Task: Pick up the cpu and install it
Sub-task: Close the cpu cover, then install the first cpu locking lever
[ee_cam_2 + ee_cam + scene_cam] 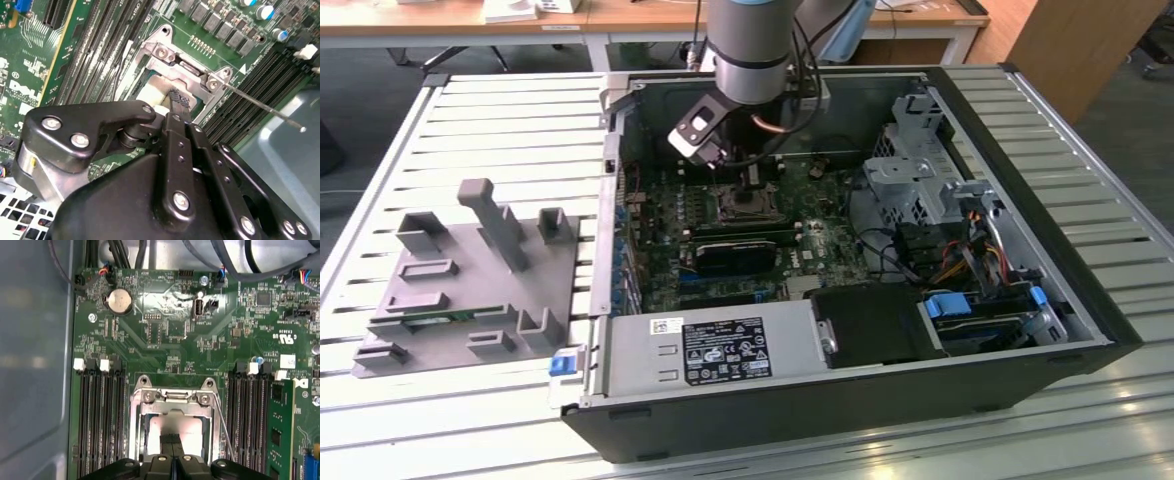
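Observation:
The cpu (pixel 192 426) lies flat inside the open metal socket frame (pixel 175 396) on the green motherboard, its pale shiny top showing in both wrist views (pixel 150 90). My gripper (pixel 171 440) hangs straight over it with its black fingers (pixel 178 100) pressed together and their tips at or just above the chip's top; I cannot tell if they touch. Nothing shows between the fingers. In the exterior view the gripper (pixel 750 188) reaches down into the open computer case over the socket (pixel 750 208).
The socket's thin lever (pixel 226 435) stands beside the frame. Memory slots flank the socket, with a green stick (pixel 280 430) seated in one. A black block (pixel 736 256) and power supply (pixel 707 350) sit in the case. A grey fixture (pixel 454 290) stands at the exterior view's left.

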`<action>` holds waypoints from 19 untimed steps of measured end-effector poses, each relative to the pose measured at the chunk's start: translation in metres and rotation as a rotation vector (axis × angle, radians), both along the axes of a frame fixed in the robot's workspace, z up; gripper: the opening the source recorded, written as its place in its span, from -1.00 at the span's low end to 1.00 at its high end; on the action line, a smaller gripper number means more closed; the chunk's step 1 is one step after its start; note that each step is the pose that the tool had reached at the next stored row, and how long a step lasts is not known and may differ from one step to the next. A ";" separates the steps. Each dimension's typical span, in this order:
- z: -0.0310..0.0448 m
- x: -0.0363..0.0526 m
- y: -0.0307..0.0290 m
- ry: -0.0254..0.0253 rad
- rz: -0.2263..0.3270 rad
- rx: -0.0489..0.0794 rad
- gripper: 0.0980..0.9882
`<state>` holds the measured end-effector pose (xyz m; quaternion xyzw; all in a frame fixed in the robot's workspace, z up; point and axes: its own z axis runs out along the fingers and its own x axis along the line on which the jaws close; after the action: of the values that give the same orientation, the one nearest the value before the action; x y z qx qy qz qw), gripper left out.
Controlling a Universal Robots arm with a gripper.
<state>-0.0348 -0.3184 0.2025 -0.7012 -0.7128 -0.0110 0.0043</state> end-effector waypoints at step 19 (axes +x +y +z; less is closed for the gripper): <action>0.0010 0.0081 0.0000 0.0002 0.000 0.000 -0.98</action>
<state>-0.0267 -0.3184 0.2035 -0.7013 -0.7128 -0.0109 0.0043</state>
